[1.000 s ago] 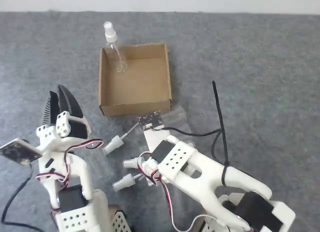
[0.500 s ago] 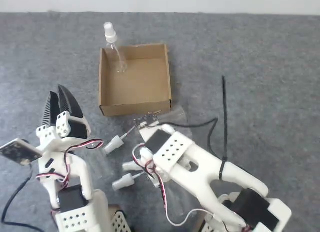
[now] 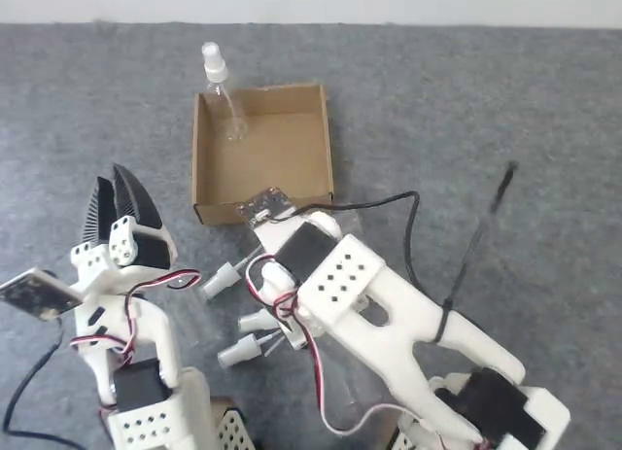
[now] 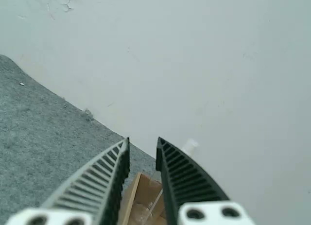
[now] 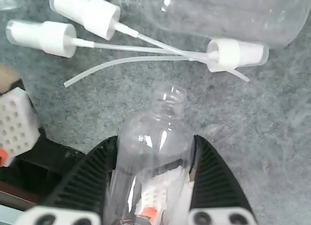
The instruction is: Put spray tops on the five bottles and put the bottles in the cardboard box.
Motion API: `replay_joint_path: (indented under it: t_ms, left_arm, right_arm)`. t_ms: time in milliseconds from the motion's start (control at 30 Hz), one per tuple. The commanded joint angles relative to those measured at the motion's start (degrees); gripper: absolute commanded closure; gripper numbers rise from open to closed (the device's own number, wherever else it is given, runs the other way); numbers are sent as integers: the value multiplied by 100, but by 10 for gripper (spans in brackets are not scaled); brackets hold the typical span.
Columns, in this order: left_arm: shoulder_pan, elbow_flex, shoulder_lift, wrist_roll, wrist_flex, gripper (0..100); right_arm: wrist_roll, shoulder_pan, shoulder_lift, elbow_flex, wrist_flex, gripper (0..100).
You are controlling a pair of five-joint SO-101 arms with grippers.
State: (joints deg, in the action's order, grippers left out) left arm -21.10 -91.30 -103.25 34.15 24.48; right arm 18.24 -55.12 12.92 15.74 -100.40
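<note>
You had a clear, uncapped bottle (image 5: 163, 120) gripped around its body by your right pincer (image 5: 155, 141), its open neck sticking out past the fingertips and pointing sideways over the grey worktop (image 5: 272, 137). Just beyond the neck lay three loose spray tops (image 5: 95, 11), their thin dip tubes crossing one another, and past them a second clear bottle (image 5: 218, 13) lay on its side. In the high view the right arm (image 3: 340, 285) was bent low over that spot, close to the near wall of the cardboard box (image 3: 262, 209), with the spray tops (image 3: 222, 278) beside it on the side of your left arm. One bottle with its spray top fitted (image 3: 219, 81) leaned in the far corner of the box, its white head above the rim. Your left pincer (image 4: 143, 143) was raised well apart from all this, its jaws a little parted and holding nothing, aimed toward the box and the pale wall (image 4: 194, 64) behind it.
</note>
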Motion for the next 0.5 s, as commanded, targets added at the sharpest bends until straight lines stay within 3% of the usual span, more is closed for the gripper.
replay_joint_path:
  t_ms: [0, 467]
  left_arm:
    - [18, 92, -88, -9, -211, 913]
    - [9, 92, -88, -9, -211, 913]
  right_arm:
    - [-62, 22, 1015, -369, -242, 968]
    - [-70, 48, 2475, -360, 242, 967]
